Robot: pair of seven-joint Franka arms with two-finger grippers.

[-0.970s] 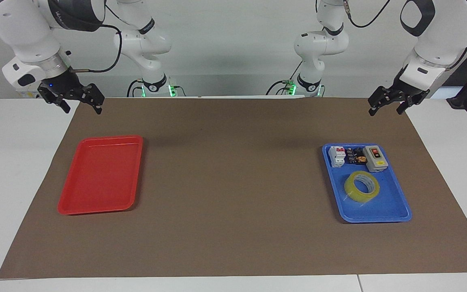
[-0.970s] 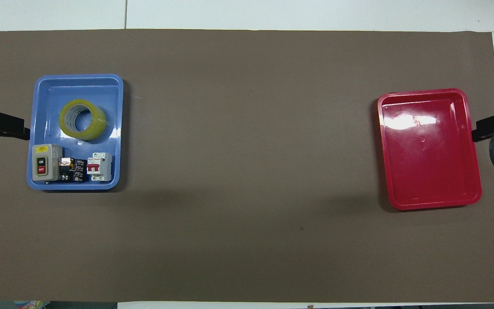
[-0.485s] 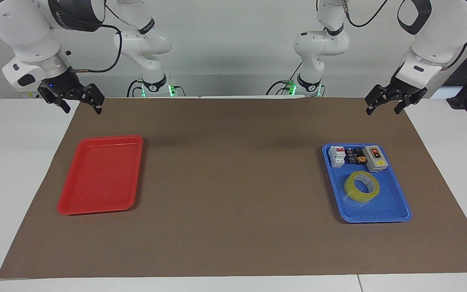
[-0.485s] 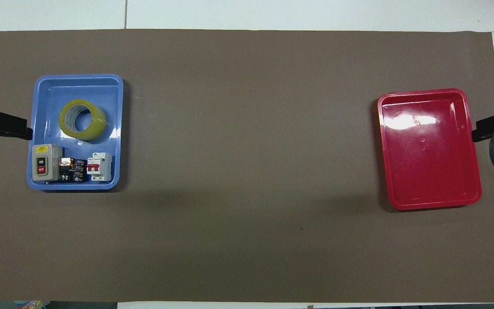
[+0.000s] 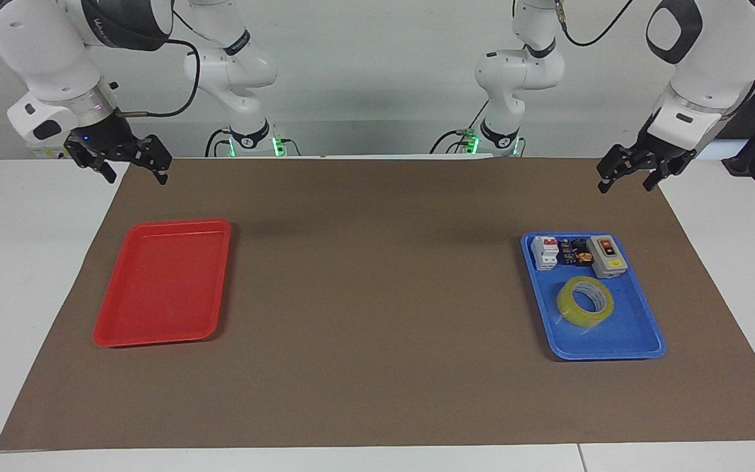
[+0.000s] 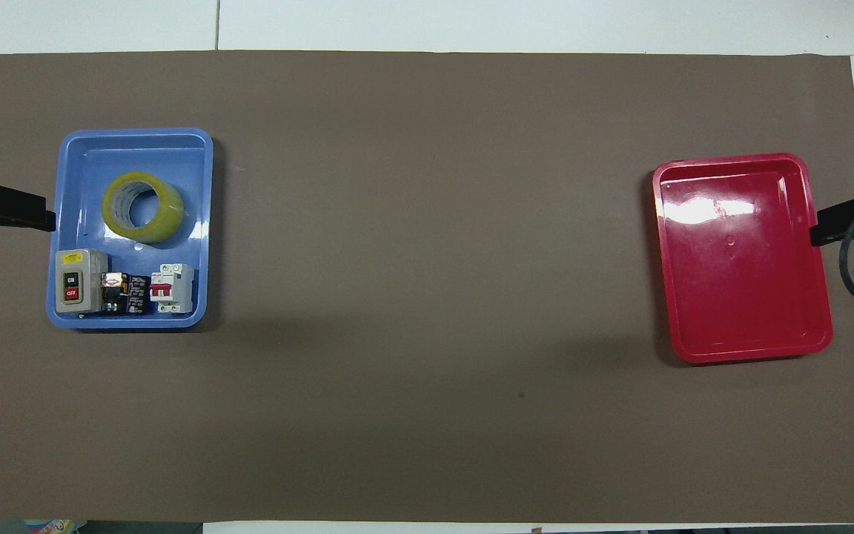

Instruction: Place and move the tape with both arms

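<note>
Facing view shows the tape (image 5: 584, 301) lying flat in a blue tray (image 5: 639, 341), with its hole up. It sits in the part of the tray farther from the robots. Nothing touches it. Nearer to the robots in the same tray stand three small things in a row: a white breaker (image 5: 544, 252), a small black part (image 5: 575, 254) and a grey switch box (image 5: 607, 255) with a red button. The blue tray is at the left arm's end of a brown mat (image 5: 377, 314).

The left gripper (image 5: 629, 174) hangs in the air over the blue tray's outer edge, well apart from the tape. Its fingers are spread wide and hold nothing.

A red tray (image 5: 164, 282) lies at the right arm's end of the mat. The right gripper (image 5: 134, 170) hangs over the mat's edge, up and away from that tray. Its fingers are spread wide too, and it holds nothing.
</note>
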